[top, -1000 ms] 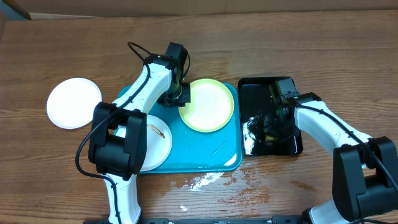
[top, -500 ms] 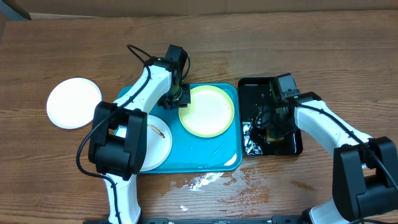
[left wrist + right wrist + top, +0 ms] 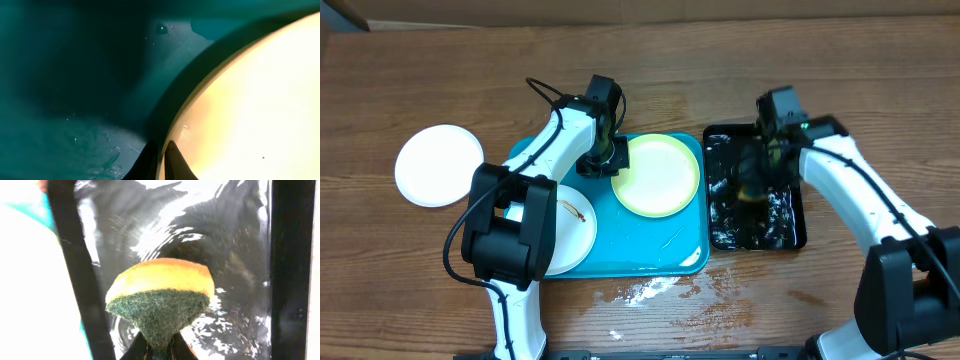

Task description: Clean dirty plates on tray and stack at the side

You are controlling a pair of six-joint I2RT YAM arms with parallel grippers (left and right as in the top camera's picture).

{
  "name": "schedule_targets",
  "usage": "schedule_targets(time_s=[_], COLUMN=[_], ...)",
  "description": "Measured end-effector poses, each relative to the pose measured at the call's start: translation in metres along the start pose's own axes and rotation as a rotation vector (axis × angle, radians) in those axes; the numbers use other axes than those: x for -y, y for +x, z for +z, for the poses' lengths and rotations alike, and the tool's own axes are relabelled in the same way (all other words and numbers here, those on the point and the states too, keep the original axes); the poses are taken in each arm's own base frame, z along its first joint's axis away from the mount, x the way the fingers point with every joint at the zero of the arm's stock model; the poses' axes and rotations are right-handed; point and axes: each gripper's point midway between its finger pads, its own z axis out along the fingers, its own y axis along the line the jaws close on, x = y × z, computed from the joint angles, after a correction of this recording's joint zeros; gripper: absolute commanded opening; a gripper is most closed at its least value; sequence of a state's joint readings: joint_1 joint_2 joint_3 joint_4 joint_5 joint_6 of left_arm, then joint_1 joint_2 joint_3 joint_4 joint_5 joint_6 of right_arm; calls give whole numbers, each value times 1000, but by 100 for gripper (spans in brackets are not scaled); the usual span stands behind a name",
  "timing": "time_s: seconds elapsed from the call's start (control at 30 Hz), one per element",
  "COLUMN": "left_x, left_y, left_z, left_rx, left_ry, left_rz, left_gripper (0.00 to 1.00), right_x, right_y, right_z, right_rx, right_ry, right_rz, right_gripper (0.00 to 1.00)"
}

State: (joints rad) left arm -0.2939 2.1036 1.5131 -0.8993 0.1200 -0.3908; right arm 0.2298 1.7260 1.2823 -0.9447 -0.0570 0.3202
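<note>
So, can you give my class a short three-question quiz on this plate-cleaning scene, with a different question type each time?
1. True or false: the right gripper holds a sponge over the black tray.
2. Fill in: the smeared white plate lies on the ___ tray.
3. Where does the left gripper pinch the yellow-green plate? A) by its rim B) at its centre C) nowhere, it hangs clear of it

Key: 1 true; 2 turquoise; 3 A.
</note>
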Motion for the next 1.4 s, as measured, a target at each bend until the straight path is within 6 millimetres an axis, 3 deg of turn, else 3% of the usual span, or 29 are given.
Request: schedule_targets(time_s=[0.17, 0.3, 0.33, 0.4, 0.53, 0.6, 0.63, 0.67, 0.7, 0.77, 0.83, 1.07, 1.17, 1.2, 1.3, 1.4], left_x=[0, 1, 1, 1, 1, 1, 1, 1, 1, 1, 1, 1, 1, 1, 1, 1], left_y=[-1, -2, -3, -3, -3, -3, -3, -3, -3, -3, -3, -3, -3, -4, -3, -3], left_z=[0, 0, 0, 0, 0, 0, 0, 0, 0, 0, 0, 0, 0, 0, 0, 0], left_rx=[6, 10, 11, 11, 11, 11, 11, 11, 11, 12, 14, 15, 15, 15, 15, 15], left_ry=[2, 4, 4, 4, 4, 4, 4, 4, 4, 4, 5, 5, 5, 6, 5, 5], left_rz=[-3, -6, -7, -9, -17, -20, -21, -21, -21, -21, -21, -21, -21, -21, -21, -21], left_gripper=[9, 9, 9, 9, 9, 10, 10, 11, 11, 12, 12, 12, 12, 12, 12, 12], right_x=[-54, -110, -130, -144, -159, -162, -162, -160, -158, -158, -156, -149, -156, -157, -155, -154], right_y=[-22, -12, 0, 7, 29, 37, 38, 38, 37, 35, 36, 57, 66, 69, 72, 73], right_z=[-22, -24, -22, -13, 34, 57, 59, 65, 67, 67, 67, 68, 69, 70, 73, 73], right_rx=[57, 85, 87, 115, 89, 77, 77, 75, 79, 91, 86, 28, 21, 18, 12, 8], right_ry=[-222, -318, -318, -279, -171, -131, -126, -113, -104, -99, -90, -37, -38, -35, -26, -21], right_rz=[-25, -79, -101, -111, -119, -114, -108, -98, -87, -76, -69, -37, -40, -44, -37, -33], right_gripper=[4, 4, 4, 4, 13, 32, 39, 54, 60, 68, 68, 51, 24, 10, 4, 4])
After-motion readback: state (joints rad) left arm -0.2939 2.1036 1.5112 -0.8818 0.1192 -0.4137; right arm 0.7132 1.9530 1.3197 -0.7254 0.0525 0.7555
